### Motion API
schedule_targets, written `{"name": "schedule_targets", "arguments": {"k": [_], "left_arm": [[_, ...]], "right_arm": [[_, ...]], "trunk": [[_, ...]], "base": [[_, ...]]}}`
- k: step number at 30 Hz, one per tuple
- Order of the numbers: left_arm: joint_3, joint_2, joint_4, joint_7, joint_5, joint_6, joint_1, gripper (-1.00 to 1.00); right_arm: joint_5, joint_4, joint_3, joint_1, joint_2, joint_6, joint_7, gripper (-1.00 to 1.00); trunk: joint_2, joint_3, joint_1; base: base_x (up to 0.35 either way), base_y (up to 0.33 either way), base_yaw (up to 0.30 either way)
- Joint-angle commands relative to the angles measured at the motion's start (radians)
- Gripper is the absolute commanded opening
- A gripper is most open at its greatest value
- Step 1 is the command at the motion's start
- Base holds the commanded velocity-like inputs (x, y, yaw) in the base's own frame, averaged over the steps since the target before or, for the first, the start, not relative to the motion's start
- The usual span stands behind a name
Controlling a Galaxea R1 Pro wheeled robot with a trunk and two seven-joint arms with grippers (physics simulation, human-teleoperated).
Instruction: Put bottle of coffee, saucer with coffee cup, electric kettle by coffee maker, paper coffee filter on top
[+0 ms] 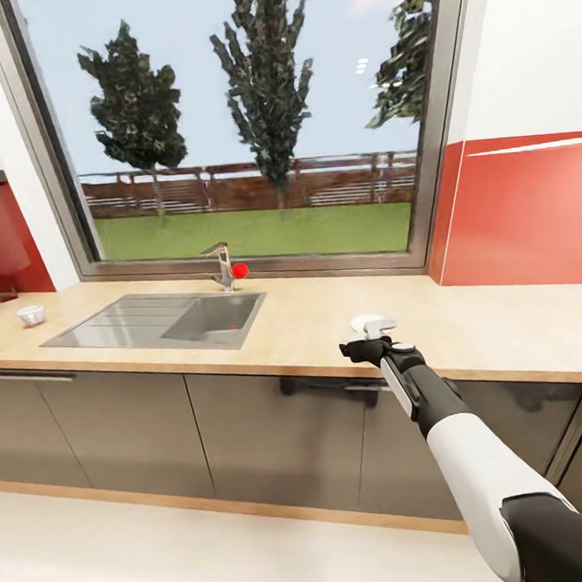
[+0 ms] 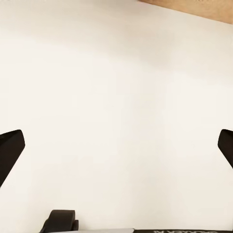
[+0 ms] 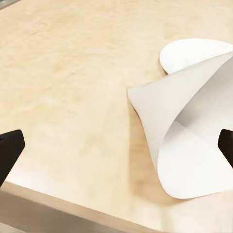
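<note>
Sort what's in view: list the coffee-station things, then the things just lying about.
Job things:
kitchen countertop
paper coffee filter, lying on the countertop in front of the right gripper
small white cup-like thing, far left, too small to be sure

Just there:
sink
tap
window

Home kitchen: wood-grain countertop (image 1: 328, 319), inset steel sink (image 1: 159, 322), grey cabinets (image 1: 162, 430).
</note>
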State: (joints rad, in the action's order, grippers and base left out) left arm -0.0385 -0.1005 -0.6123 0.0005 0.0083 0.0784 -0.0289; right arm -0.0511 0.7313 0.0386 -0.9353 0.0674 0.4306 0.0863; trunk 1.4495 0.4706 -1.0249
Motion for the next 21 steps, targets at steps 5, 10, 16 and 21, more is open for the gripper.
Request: {"name": "schedule_targets", "arguments": {"k": [5,10,16,21], "left_arm": [[-0.002,-0.001,-0.001,0.000,0.001,0.001,0.000,1.00],[-0.002,-0.001,-0.001,0.000,0.001,0.001,0.000,1.00],[-0.002,-0.001,-0.001,0.000,0.001,0.002,-0.001,1.00],[-0.001,-0.001,-0.001,0.001,0.001,0.001,0.000,1.00]], "right_arm": [[-0.006,0.000,0.000,0.000,0.000,0.005,0.004,1.00],[-0.005,-0.016,0.000,0.000,0.000,0.004,0.003,1.00],[-0.004,-0.032,0.000,0.000,0.000,0.004,0.003,1.00],[-0.004,-0.037,0.000,0.000,0.000,0.004,0.003,1.00]], "trunk": [[0.001,0.001,0.000],[0.001,0.001,0.000],[0.001,0.001,0.000],[0.001,0.001,0.000]], "base": [[0.042,0.000,0.000],[0.072,0.000,0.000],[0.032,0.000,0.000],[0.108,0.000,0.000]]}}
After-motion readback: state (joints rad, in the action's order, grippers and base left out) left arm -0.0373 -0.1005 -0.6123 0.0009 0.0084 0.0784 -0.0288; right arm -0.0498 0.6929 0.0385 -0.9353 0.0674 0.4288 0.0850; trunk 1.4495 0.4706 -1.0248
